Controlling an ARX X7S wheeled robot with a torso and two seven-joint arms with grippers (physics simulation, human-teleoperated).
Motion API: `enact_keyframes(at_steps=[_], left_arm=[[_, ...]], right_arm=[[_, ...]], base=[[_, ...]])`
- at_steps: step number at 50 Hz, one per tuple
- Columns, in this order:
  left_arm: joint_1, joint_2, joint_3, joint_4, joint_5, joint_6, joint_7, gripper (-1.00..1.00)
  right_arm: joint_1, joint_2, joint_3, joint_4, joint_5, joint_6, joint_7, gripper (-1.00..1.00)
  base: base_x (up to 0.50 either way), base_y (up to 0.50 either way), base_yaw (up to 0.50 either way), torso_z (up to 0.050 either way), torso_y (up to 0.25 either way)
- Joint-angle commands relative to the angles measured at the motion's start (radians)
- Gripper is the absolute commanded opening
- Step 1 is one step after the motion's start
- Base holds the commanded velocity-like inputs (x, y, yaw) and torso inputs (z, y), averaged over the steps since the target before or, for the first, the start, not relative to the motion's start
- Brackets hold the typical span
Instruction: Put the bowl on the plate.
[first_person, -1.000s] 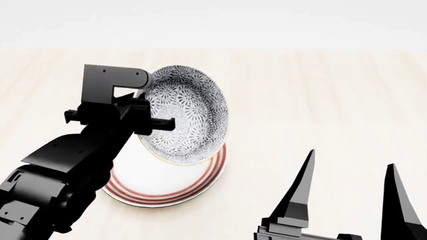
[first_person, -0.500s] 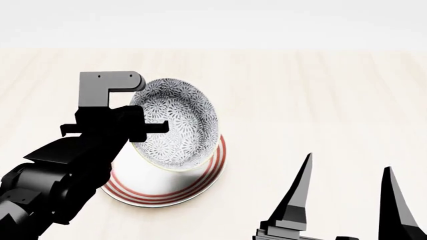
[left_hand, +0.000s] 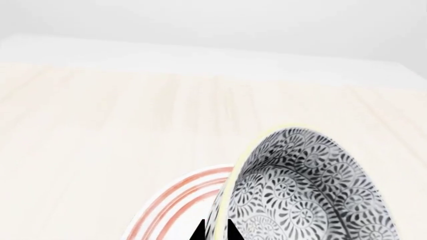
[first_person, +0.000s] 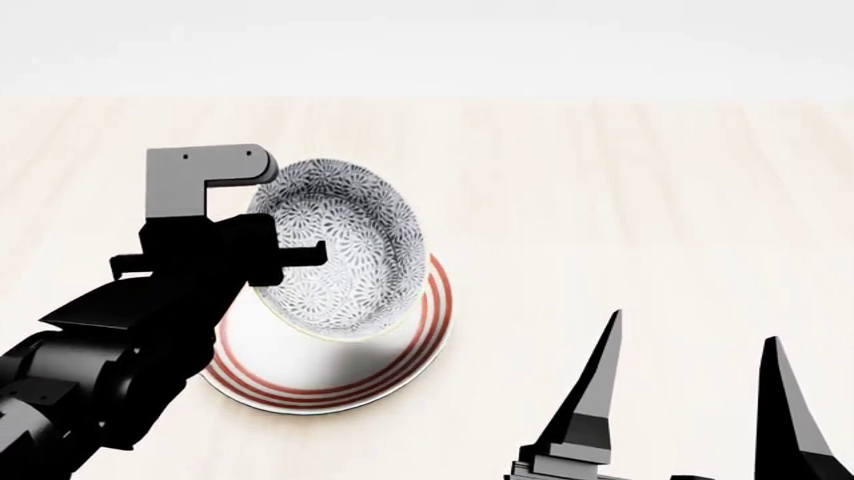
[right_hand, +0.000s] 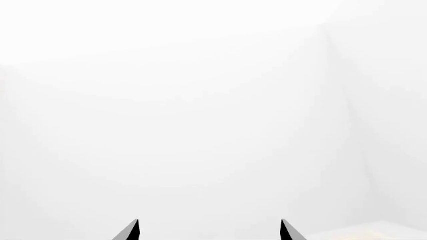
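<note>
Two grippers in your head view, only one loaded. Your left gripper (first_person: 287, 255) is clamped on the rim of the bowl (first_person: 340, 245); the left wrist view shows its two black fingertips (left_hand: 199, 234) pinching the yellowish rim edge, one tip on each side of the wall. The bowl is tilted steeply, its patterned inside facing toward the right and toward the camera, not level. It sits over the plate (first_person: 400, 365), lower edge down near the plate's white centre; I can't tell whether it's actually touching or just above. The plate lies flat on the pale wooden table (first_person: 641, 200), with its red-orange rings showing on the near and right sides and the rest covered by the bowl and your left arm. In the left wrist view the plate (left_hand: 180, 205) shows just beside the bowl (left_hand: 313, 190), partly behind it.

Your right gripper (first_person: 687, 400) is at the lower right, well apart from the plate, fingers spread wide and holding nothing. The right wrist view shows only its two tips (right_hand: 130, 231) against blank white background.
</note>
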Motion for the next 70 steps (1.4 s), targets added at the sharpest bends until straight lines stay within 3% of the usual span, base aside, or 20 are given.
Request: enact_keyframes(at_steps=[1, 15, 20, 28, 43, 53, 54, 60, 70], left_arm=[[-0.001, 0.019, 0.039, -0.011, -0.077, 0.032, 0.028, -1.00], [0.009, 0.015, 0.141, -0.011, -0.197, 0.045, 0.011, -1.00], [0.005, 0.015, 0.261, -0.011, -0.319, 0.063, 0.013, -1.00], [-0.011, 0.019, 0.599, -0.011, -0.663, 0.115, 0.043, -1.00], [-0.004, 0.019, 0.706, -0.011, -0.785, 0.118, 0.062, -1.00], [-0.021, 0.019, 0.888, -0.011, -0.971, 0.141, 0.075, -1.00], [-0.025, 0.019, 0.914, -0.011, -0.997, 0.150, 0.074, 1.00], [-0.047, 0.019, 0.973, -0.011, -1.014, 0.191, 0.077, 1.00], [-0.088, 0.019, 0.895, -0.011, -0.859, 0.294, 0.101, 1.00]], right_arm=[[0.000, -0.014, 0.017, 0.003, -0.015, 0.002, -0.019, 1.00], [-0.003, -0.011, 0.011, 0.012, -0.014, -0.006, -0.018, 1.00], [-0.003, -0.009, 0.011, 0.016, -0.014, -0.010, -0.016, 1.00], [-0.004, -0.006, 0.010, 0.017, -0.014, -0.012, -0.013, 1.00], [-0.006, -0.002, 0.005, 0.026, -0.015, -0.020, -0.010, 1.00], [-0.008, 0.000, 0.000, 0.029, -0.015, -0.023, -0.009, 1.00], [-0.008, 0.000, -0.001, 0.033, -0.015, -0.027, -0.011, 1.00], [-0.011, 0.002, -0.008, 0.027, -0.016, -0.023, -0.009, 1.00], [-0.017, 0.002, -0.021, 0.030, -0.017, -0.026, -0.011, 1.00]], base=[[0.00, 0.00, 0.00, 0.000, 0.000], [0.00, 0.00, 0.00, 0.000, 0.001], [0.00, 0.00, 0.00, 0.000, 0.000], [0.00, 0.00, 0.00, 0.000, 0.000], [0.00, 0.00, 0.00, 0.000, 0.001], [0.00, 0.00, 0.00, 0.000, 0.000], [0.00, 0.00, 0.00, 0.000, 0.000], [0.00, 0.00, 0.00, 0.000, 0.000], [0.00, 0.00, 0.00, 0.000, 0.000]])
